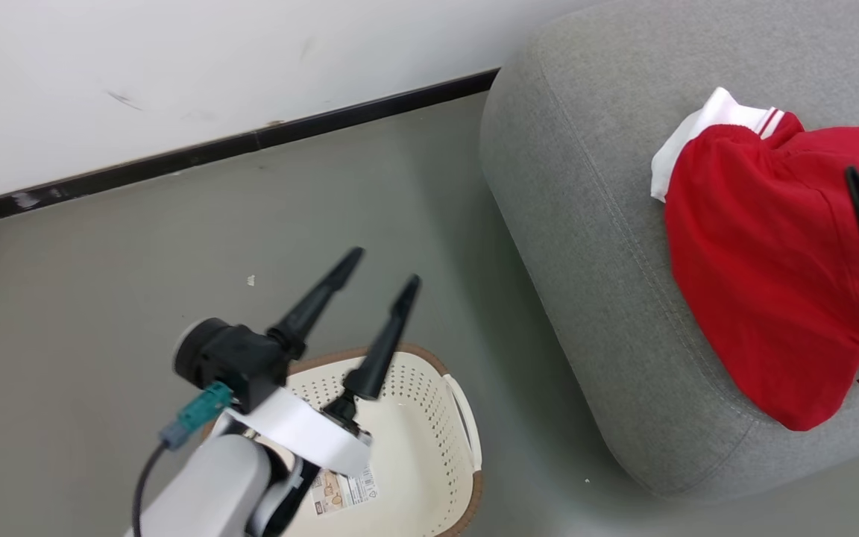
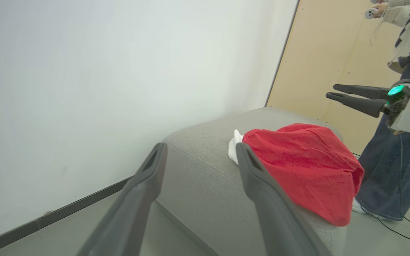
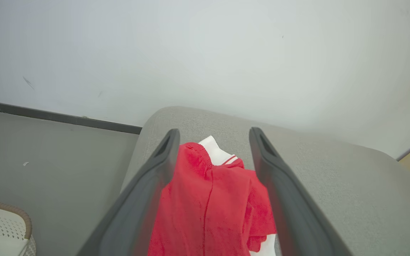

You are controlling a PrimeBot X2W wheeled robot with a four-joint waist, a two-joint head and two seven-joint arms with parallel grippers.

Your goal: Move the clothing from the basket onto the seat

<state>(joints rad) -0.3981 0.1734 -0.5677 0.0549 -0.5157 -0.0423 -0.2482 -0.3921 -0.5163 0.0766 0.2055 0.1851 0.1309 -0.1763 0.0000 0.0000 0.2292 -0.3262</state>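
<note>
The red clothing (image 1: 757,253) with white trim lies in a heap on the right part of the grey seat (image 1: 586,186). My right gripper (image 3: 215,132) is held level, higher than the clothing, open and empty. The cream basket (image 1: 429,418) with its brown rim stands on the floor left of the seat, its sticker showing on a bare floor; my left arm hides part of it. Above the basket, my left gripper (image 1: 385,267) is open and holds nothing. It points toward the seat (image 2: 198,170) and the clothing (image 2: 304,163).
A white wall with a dark baseboard (image 1: 250,142) runs behind the grey floor. In the left wrist view a person in jeans (image 2: 393,170) stands beyond the seat by a tan panel (image 2: 319,64), with a controller in hand. Cables lie at the person's feet.
</note>
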